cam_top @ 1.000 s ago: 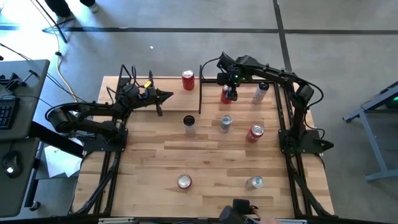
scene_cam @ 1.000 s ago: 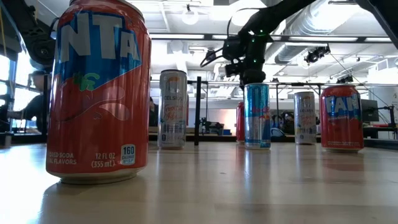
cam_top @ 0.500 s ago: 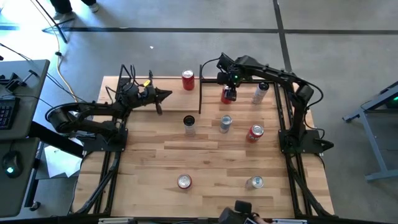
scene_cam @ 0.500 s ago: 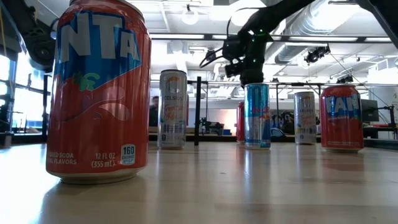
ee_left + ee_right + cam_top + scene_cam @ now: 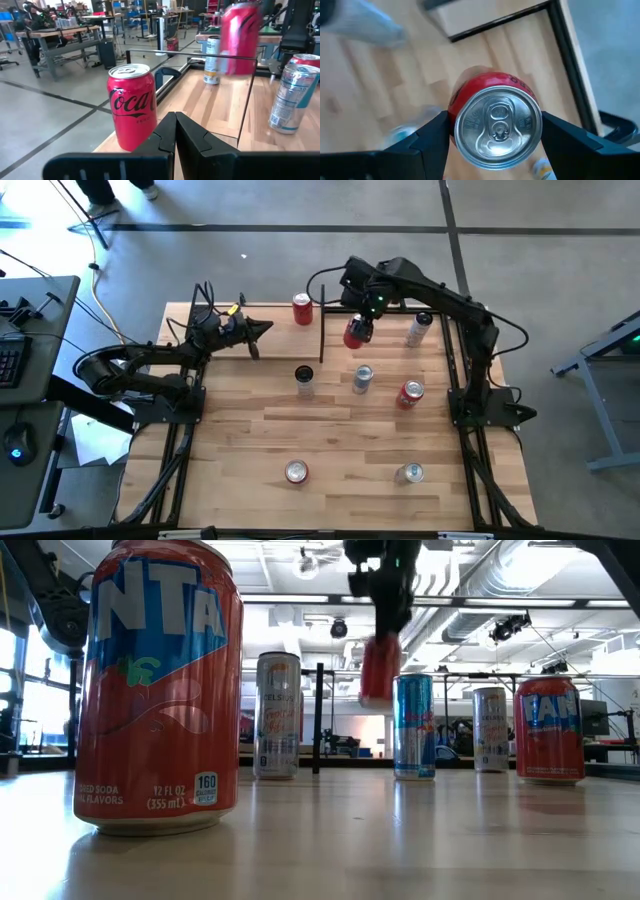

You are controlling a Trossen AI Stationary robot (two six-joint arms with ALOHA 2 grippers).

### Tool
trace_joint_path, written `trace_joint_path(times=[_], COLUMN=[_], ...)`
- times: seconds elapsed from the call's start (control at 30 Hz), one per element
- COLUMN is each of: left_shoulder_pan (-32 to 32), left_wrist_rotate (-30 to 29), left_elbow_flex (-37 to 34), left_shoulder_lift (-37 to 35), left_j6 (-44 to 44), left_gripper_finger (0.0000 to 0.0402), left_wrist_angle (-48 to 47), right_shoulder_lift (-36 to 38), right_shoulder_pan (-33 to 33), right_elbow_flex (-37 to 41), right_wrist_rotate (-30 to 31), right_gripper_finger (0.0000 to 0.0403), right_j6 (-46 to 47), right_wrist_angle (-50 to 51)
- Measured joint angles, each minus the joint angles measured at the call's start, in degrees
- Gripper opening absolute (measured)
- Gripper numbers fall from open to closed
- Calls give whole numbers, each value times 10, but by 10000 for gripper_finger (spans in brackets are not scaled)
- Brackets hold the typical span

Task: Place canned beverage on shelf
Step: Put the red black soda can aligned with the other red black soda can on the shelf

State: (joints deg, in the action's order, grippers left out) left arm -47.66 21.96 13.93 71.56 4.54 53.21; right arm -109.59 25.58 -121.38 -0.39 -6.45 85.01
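Can [image 5: 355,332], red, is clamped by the right gripper [image 5: 492,131] near its top rim, lifted clear of the desk [image 5: 240,430] beside the shelf [image 5: 335,308]. Judged rigid, smooth-walled, probably full; squeezing risks dents. Left gripper [image 5: 264,331] rests closed, empty.

Slatted wooden table [image 5: 250,430] bearing seven upright cans [image 5: 296,471], the shelf's black frame [image 5: 321,320] standing near its far edge.

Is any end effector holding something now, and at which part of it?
Yes. The right end effector holds a red can by its sides near the top, lifted off the table. The left end effector is shut and holds nothing.
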Motion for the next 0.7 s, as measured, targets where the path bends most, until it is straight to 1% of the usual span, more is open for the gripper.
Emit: trace_joint_path(times=[0.07,0.13,0.23,0.3,0.4,0.53,0.7], left_shoulder_pan=[0,0,0,0,0,1,0], left_wrist_rotate=[0,0,0,0,0,0,0], left_elbow_flex=[0,0,0,0,0,0,0], left_shoulder_lift=[0,0,0,0,0,0,0], left_j6=[0,0,-1,-5,-9,-12,-13], left_gripper_finger=[0,0,0,0,0,0,0], left_wrist_angle=[0,0,1,3,7,10,13], right_shoulder_lift=[0,1,1,-4,-7,-28,-50], right_shoulder_pan=[-20,-40,-70,-87,-100,-99,-99], right_elbow_flex=[-39,-72,-111,-135,-134,-135,-135], right_wrist_rotate=[-7,-9,-13,-12,-15,-16,-19], right_gripper_finger=[255,255,255,255,255,255,255], right_j6=[30,61,87,95,103,77,35], right_wrist_angle=[34,41,24,-4,-86,-107,-175])
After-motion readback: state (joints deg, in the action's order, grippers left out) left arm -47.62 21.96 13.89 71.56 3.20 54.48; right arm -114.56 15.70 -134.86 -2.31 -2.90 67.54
